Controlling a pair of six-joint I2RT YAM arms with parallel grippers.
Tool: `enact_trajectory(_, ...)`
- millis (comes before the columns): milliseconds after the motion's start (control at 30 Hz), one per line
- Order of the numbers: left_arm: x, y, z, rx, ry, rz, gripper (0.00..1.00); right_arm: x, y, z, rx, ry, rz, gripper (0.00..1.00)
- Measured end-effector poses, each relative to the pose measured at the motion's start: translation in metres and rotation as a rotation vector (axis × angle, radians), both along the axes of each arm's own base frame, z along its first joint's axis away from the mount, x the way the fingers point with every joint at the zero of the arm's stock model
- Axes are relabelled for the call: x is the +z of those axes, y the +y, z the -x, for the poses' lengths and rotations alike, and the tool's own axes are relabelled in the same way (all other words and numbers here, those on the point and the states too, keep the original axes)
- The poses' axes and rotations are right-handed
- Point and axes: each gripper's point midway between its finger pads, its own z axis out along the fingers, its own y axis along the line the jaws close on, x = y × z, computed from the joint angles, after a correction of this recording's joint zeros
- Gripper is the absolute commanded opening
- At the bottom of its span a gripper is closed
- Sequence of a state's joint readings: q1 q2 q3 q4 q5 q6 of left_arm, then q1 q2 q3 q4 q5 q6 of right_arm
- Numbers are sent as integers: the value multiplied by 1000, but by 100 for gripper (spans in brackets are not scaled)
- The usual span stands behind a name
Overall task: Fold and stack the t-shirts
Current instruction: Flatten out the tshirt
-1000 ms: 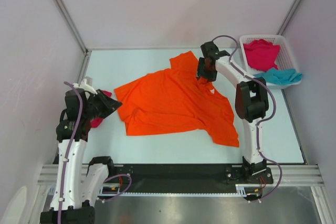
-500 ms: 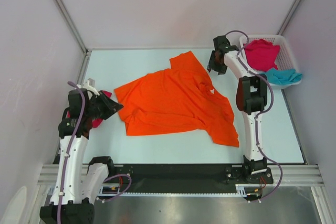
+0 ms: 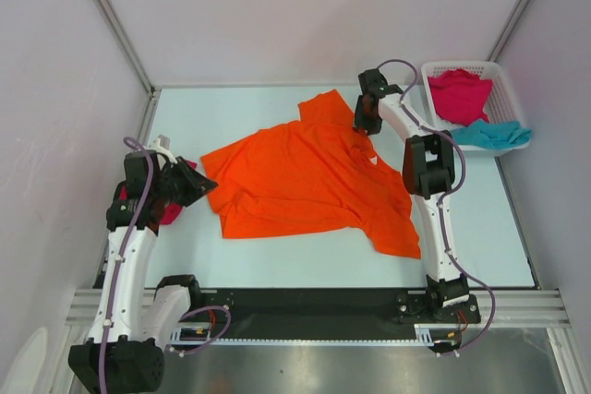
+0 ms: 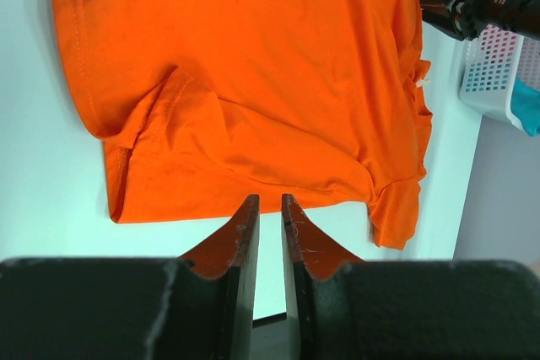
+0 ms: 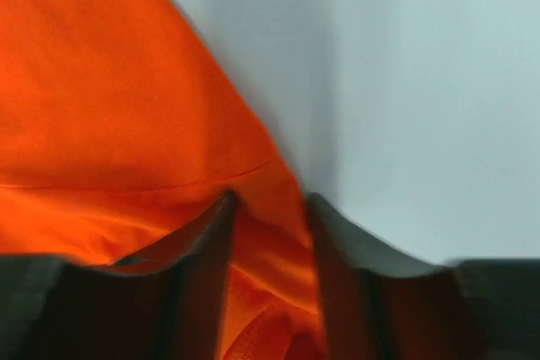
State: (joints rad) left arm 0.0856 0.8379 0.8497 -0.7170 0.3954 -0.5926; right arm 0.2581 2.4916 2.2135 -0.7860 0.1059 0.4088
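Counting one orange shirt (image 3: 309,182) spread, perhaps two pink, one teal (image 3: 494,135).

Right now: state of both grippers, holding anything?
Left gripper: fingers nearly together, holding nothing, above the table near the orange t-shirt.
Right gripper: open, fingers straddling the orange t-shirt's edge, not clamped yet.

So the left gripper (image 4: 269,233) has its fingers (image 4: 245,238) nearly together, just a thin gap, nothing between them. Right ahead of the tips is the rumpled orange t-shirt (image 4: 253,73) spread on the pale desk (image 4: 42,183), a sleeve folded over ahead-left. Far ahead-right there's the other arm (image 4: 481,2) and a white basket (image 4: 498,69).
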Motion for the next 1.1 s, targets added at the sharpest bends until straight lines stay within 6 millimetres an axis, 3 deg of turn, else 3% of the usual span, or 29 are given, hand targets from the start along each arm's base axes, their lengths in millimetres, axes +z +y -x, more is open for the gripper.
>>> enact_trajectory(33, -1, 0, -1, 0, 2, 0, 21, 0, 0, -1, 2, -1, -1, 24)
enact_trajectory(67, -1, 0, -1, 0, 3, 0, 21, -1, -1, -1, 1, -1, -1, 0)
enact_trajectory(100, -2, 0, -2, 0, 6, 0, 21, -1, -1, -1, -1, -1, -2, 0)
enact_trajectory(367, -5, 1, -7, 0, 12, 1, 20, 0, -6, -5, -10, -12, 2, 0)
enact_trajectory(567, -5, 1, -7, -3, 10, -5, 20, 2, -34, -26, -97, -62, 81, 0)
enact_trajectory(700, -6, 3, -7, -3, 5, -19, 20, 4, -89, -37, -226, -83, 149, 0)
enact_trajectory(867, -6, 3, -7, -1, 6, -21, 20, 6, -155, -36, -366, -82, 241, 0)
enact_trajectory(967, -7, 4, -8, 2, 10, -23, 20, 6, -168, -39, -381, -84, 252, 13)
enact_trajectory(1033, -9, 4, -8, 2, 15, -23, 21, 5, -163, -43, -362, -89, 238, 28)
enact_trajectory(1100, -12, 4, -7, 2, 23, -22, 21, 3, -157, -44, -341, -85, 225, 32)
